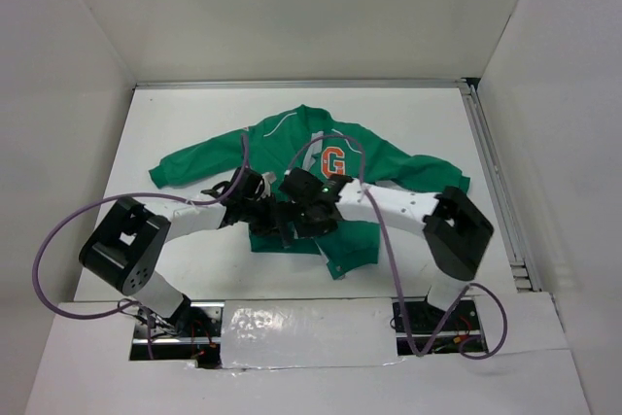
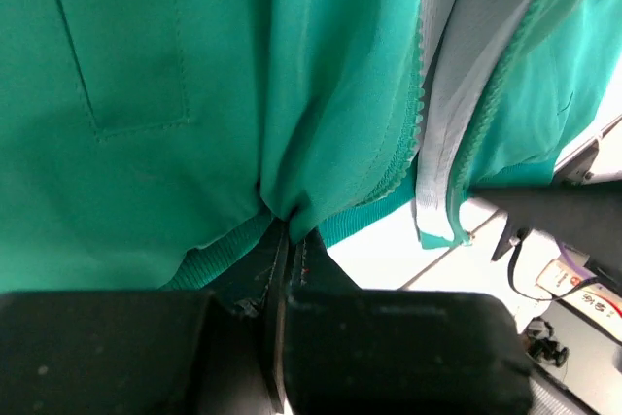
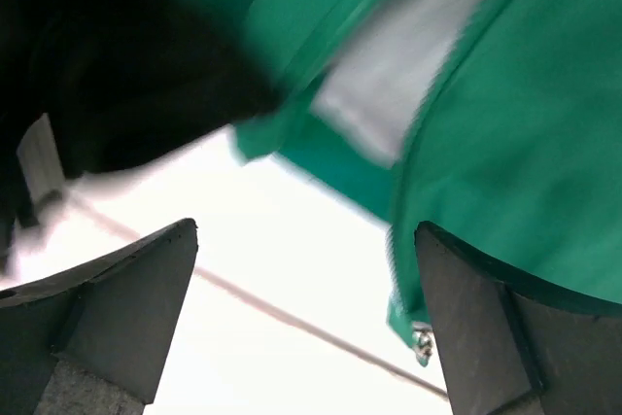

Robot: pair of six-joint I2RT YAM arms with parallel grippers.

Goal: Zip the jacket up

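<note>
**Asker:** Where is the jacket?

**Me:** The jacket point(image 1: 277, 143) lies flat on the white worktop point(image 1: 194, 114) in front of my two bases. Its collar points away from me, a sleeve is spread out to each side, and the orange G patch point(image 1: 333, 159) faces up. Both my arms reach in over its lower front.

**Asker:** Is it zipped?

**Me:** No. My left wrist camera shows the front open, with white lining point(image 2: 452, 75) between the two toothed zipper edges point(image 2: 418, 114).

**Asker:** What is your left end effector doing?

**Me:** My left end effector point(image 2: 287, 240) is clenched, with the fingers pressed together. It is pinching a fold of green fabric right at the ribbed hem point(image 2: 355, 221). The cloth bunches into creases where it enters the grip.

**Asker:** And the right one?

**Me:** My right end effector point(image 3: 306, 230) is released, with the fingers spread wide and only bare worktop between them. The jacket's edge hangs just beside one finger. At the lower tip of that edge there is a small metal piece point(image 3: 420, 341). That view is blurred, so I cannot tell whether the finger touches the cloth.
</note>
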